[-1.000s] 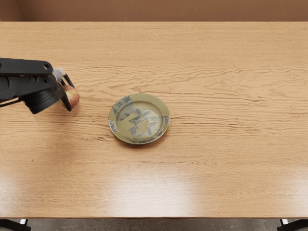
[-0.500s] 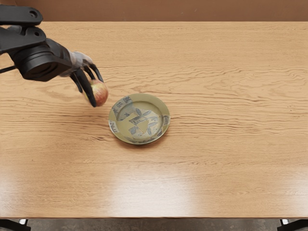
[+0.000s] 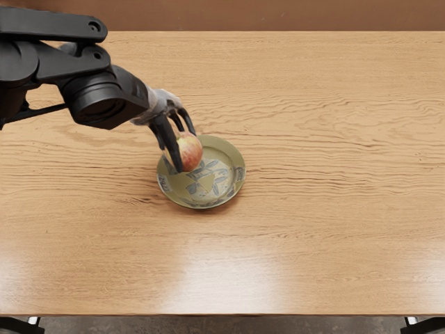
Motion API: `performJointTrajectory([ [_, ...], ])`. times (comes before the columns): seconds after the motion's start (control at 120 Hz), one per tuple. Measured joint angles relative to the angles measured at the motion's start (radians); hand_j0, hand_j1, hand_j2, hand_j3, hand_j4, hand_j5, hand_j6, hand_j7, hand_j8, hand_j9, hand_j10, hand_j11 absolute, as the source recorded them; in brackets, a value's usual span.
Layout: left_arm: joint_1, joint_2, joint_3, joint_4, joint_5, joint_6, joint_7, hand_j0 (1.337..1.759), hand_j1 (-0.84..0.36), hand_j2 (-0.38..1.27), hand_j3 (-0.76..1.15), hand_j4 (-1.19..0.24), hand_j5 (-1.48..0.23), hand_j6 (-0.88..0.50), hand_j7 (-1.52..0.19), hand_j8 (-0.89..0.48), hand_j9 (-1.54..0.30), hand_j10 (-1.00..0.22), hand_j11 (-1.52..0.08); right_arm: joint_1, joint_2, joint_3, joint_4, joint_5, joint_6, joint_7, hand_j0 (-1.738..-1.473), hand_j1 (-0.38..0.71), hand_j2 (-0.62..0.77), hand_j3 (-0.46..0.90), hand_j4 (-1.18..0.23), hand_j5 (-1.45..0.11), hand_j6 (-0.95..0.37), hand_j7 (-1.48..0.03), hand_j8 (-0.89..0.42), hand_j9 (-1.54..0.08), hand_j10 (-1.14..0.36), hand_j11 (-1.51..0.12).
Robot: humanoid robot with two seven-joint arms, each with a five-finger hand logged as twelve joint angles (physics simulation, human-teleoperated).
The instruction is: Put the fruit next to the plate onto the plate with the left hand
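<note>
A red and yellow apple (image 3: 189, 150) is held in my left hand (image 3: 177, 141), whose dark fingers are curled around it. The apple hangs over the left part of the patterned round plate (image 3: 226, 182) near the middle of the wooden table; whether it touches the plate I cannot tell. The left arm (image 3: 83, 83) reaches in from the upper left. The right arm is out of view.
The wooden table (image 3: 334, 139) spreads around the plate on every side. Its front edge runs along the bottom of the view, and a brown wall lies behind its far edge.
My left hand has carried the apple to the right, from the table left of the plate to above the plate's left part. The plate has not moved.
</note>
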Motion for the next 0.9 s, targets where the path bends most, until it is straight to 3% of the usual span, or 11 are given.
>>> performJointTrajectory([
  [0.167,0.003,-0.013,-0.001,-0.001,0.000,0.003,0.000,1.650,-0.11,0.40,0.00,-0.47,-1.18,-0.29,-1.15,-0.38,-1.14,-0.83,-1.15,0.000,0.000,0.000,0.000,0.000,0.000,0.000,-1.658,-0.31,-0.01,0.00,-0.03,-0.05,-0.03,-0.05,-0.03,-0.05,-0.03,-0.05],
  [0.267,0.009,-0.013,-0.001,0.000,0.005,0.013,0.000,1.653,-0.12,0.35,0.00,-0.51,-1.01,-0.34,-0.99,-0.41,-0.99,-0.72,-0.99,0.000,0.000,0.000,0.000,0.000,0.000,0.000,-1.658,-0.31,-0.01,0.00,-0.03,-0.05,-0.03,-0.05,-0.03,-0.05,-0.03,-0.05],
  [0.475,0.011,-0.012,-0.001,0.003,0.010,0.019,0.001,1.656,-0.05,0.17,0.00,-0.38,-0.61,-0.31,-0.61,-0.34,-0.60,-0.45,-0.61,0.000,0.000,0.000,0.000,0.000,0.000,-0.001,-1.658,-0.31,-0.01,0.00,-0.03,-0.05,-0.04,-0.05,-0.03,-0.05,-0.03,-0.05],
  [0.733,0.009,0.000,-0.006,0.005,0.014,0.014,0.001,1.657,0.02,0.08,0.00,-0.29,-0.41,-0.27,-0.40,-0.28,-0.40,-0.31,-0.40,0.001,0.000,0.000,0.000,0.000,0.000,0.000,-1.658,-0.31,-0.01,0.00,-0.03,-0.05,-0.03,-0.05,-0.03,-0.05,-0.03,-0.05],
  [0.842,0.017,0.122,-0.053,0.004,0.022,-0.038,0.001,1.658,0.03,0.07,0.00,-0.27,-0.37,-0.26,-0.37,-0.27,-0.37,-0.28,-0.37,0.001,0.000,0.000,0.000,0.000,0.000,0.001,-1.658,-0.31,-0.01,0.00,-0.03,-0.05,-0.03,-0.05,-0.03,-0.05,-0.03,-0.05],
  [0.9,0.075,0.229,-0.113,0.004,0.034,-0.109,0.001,1.658,0.04,0.07,0.00,-0.27,-0.36,-0.26,-0.36,-0.26,-0.36,-0.28,-0.36,0.001,0.000,0.000,0.000,0.000,0.000,0.001,-1.658,-0.31,-0.01,0.00,-0.03,-0.05,-0.03,-0.05,-0.03,-0.05,-0.03,-0.05],
])
